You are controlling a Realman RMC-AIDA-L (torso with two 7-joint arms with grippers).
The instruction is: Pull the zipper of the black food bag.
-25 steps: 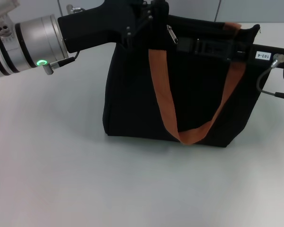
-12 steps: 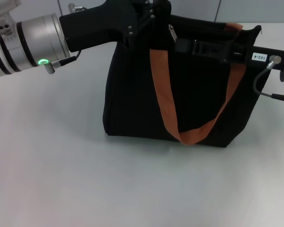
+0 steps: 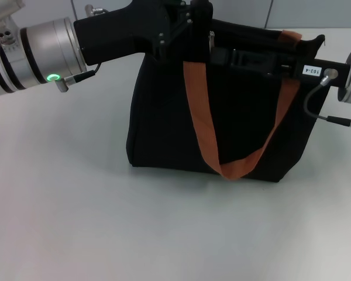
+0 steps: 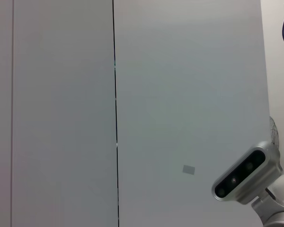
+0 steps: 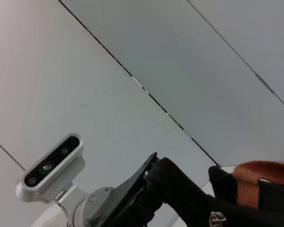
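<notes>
The black food bag (image 3: 164, 117) stands upright mid-table, its orange handle (image 3: 200, 123) hanging down the front. The small silver zipper (image 3: 211, 40) pull sits on the bag's upper edge, left of centre; in the right wrist view the zipper (image 5: 217, 219) shows beside the bag (image 5: 227, 187). My left gripper (image 3: 190, 22) is at the bag's top left corner, black against the black rim. My right gripper (image 3: 215, 57) reaches in from the right along the bag's top, its tip just below and right of the pull. The left gripper (image 5: 154, 182) also shows in the right wrist view, meeting the bag's edge.
The grey table (image 3: 76, 205) lies bare in front and to the left of the bag. A cable (image 3: 316, 105) loops off my right wrist by the bag's right side. The wrist views mostly show wall panels and the other arm's wrist camera (image 4: 244, 175).
My right arm has slid leftwards along the bag's top toward the pull tab. The left arm and the bag have barely moved.
</notes>
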